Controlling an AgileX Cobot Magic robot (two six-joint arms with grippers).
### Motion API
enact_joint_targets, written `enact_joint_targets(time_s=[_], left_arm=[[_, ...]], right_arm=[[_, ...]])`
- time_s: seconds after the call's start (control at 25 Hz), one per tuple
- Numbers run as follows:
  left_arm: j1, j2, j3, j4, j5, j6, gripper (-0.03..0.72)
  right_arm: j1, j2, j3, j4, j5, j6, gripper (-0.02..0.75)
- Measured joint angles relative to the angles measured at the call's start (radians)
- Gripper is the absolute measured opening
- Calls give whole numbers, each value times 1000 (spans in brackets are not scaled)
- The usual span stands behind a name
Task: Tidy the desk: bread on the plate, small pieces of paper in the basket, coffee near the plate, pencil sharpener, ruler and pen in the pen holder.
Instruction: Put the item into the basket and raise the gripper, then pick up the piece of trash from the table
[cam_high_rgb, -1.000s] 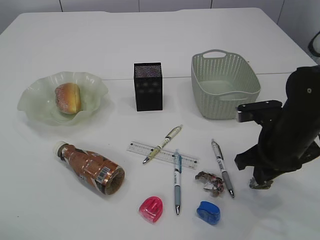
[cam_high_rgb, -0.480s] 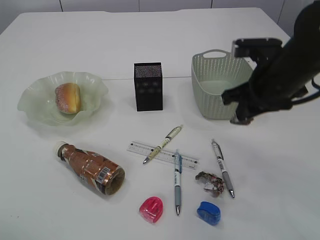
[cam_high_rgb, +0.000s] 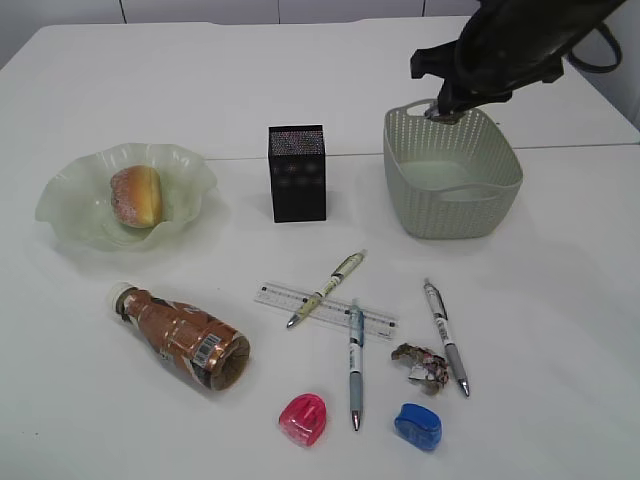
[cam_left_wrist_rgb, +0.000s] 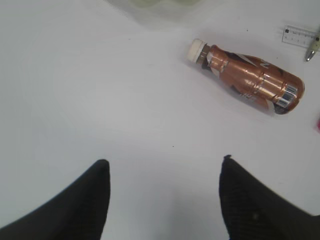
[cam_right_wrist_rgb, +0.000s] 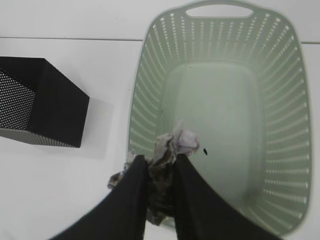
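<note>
We take the basket (cam_high_rgb: 452, 172) as our landmark. Our right gripper (cam_right_wrist_rgb: 159, 172) is closed on a crumpled paper piece (cam_right_wrist_rgb: 170, 150) and holds it above the basket's rim; the basket looks empty inside. A second paper scrap (cam_high_rgb: 420, 364) lies on the table in front of the basket, among three pens (cam_high_rgb: 352, 360) and the ruler (cam_high_rgb: 325, 309). Two sharpeners (cam_high_rgb: 416, 425) wait further forward. The pen holder (cam_high_rgb: 296, 172), left of the basket, we judge to be unfilled. The bread (cam_high_rgb: 136, 195) is already on the plate (cam_high_rgb: 70, 205), far left; the coffee bottle (cam_high_rgb: 180, 336) lies on its side near it. Our left gripper (cam_left_wrist_rgb: 162, 200) is open over bare table. In the exterior view the right fingertips are plain to see.
</note>
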Motion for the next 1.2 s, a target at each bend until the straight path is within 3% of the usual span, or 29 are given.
enact_joint_targets(time_s=[0.2, 0.32, 0.44, 0.56, 1.0, 1.2], left_arm=[[0, 0, 0, -9, -2, 0, 496], [0, 0, 0, -9, -2, 0, 496], [0, 0, 0, -9, -2, 0, 496], [0, 0, 0, -9, -2, 2, 496], [0, 0, 0, -9, -4, 2, 496], [0, 0, 0, -9, -5, 2, 497]], right_arm=[[0, 112, -92, -48, 0, 2, 147], [0, 130, -97, -75, 2, 2, 269], [0, 132, -99, -86, 11, 2, 445], [0, 127, -100, -77, 76, 2, 526], [6, 32, -100, 67, 451, -95, 532], [86, 29, -100, 62, 524, -131, 531]])
